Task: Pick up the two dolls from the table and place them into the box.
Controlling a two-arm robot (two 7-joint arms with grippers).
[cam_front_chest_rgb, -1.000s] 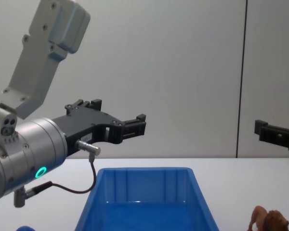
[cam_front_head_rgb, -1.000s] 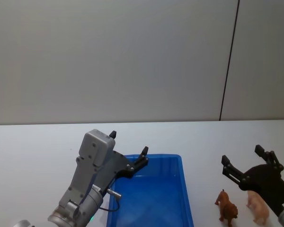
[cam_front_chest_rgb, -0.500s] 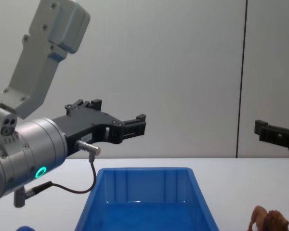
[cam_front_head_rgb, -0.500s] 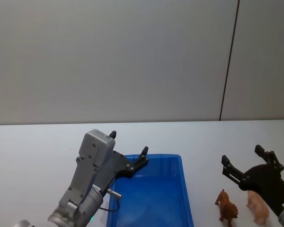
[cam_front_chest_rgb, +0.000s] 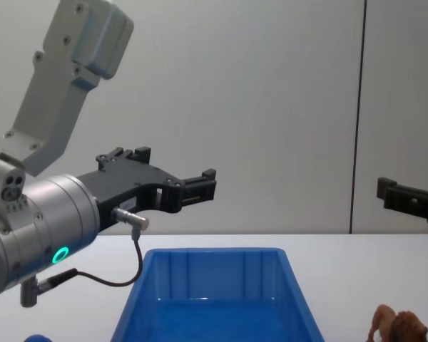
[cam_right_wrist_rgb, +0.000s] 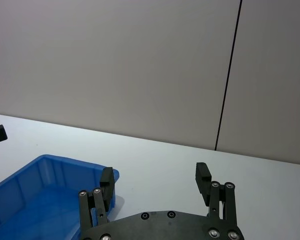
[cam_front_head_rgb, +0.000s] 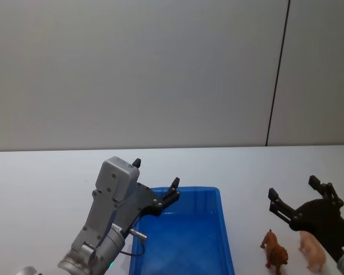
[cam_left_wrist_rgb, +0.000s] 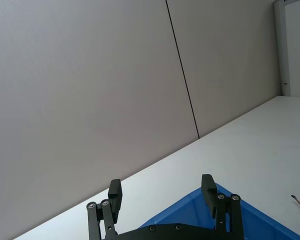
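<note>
**Container.** The box (cam_front_head_rgb: 186, 240), bright blue plastic with ribbed inner walls and a rolled rim, is sitting on the tabletop (cam_front_head_rgb: 46, 183). It is lying about midway between the left and right sides, short of the far edge. The stretch of its floor on view is showing plain blue plastic. Its near end is running off the bottom of the head and chest views.

**Dolls.** Both are standing upright on the tabletop to the right of the box, outside it and apart from its right wall. The lion (cam_front_head_rgb: 274, 252), brown with a darker mane, is standing nearer the box. The pink doll (cam_front_head_rgb: 312, 253) is standing just beside the lion, on the side away from the box.

**Left tool** (cam_front_head_rgb: 155, 173). Its fingers are spreading wide with open air between them, and it is hovering above the box's far left corner. A thin dark cable (cam_front_chest_rgb: 121, 274) is looping under the wrist, and a green ring light (cam_front_chest_rgb: 59, 254) is glowing on the arm.

**Right tool** (cam_front_head_rgb: 293, 187). Its fingers are likewise spreading wide around open air. It is hanging over the right part of the tabletop, above and just beyond the dolls, and in the chest view it is riding well clear of them.

**Surface and room.** The white tabletop is meeting a pale grey wall (cam_front_head_rgb: 132, 74) along its far edge. A thin dark vertical seam (cam_front_head_rgb: 277, 74) is running down the wall toward the right.

**Hidden or cut off.** In the head view the right tool's black body is covering part of the pink doll. In the chest view the right edge is cutting that doll to a sliver, and the bottom edge is cropping the lion's legs.
</note>
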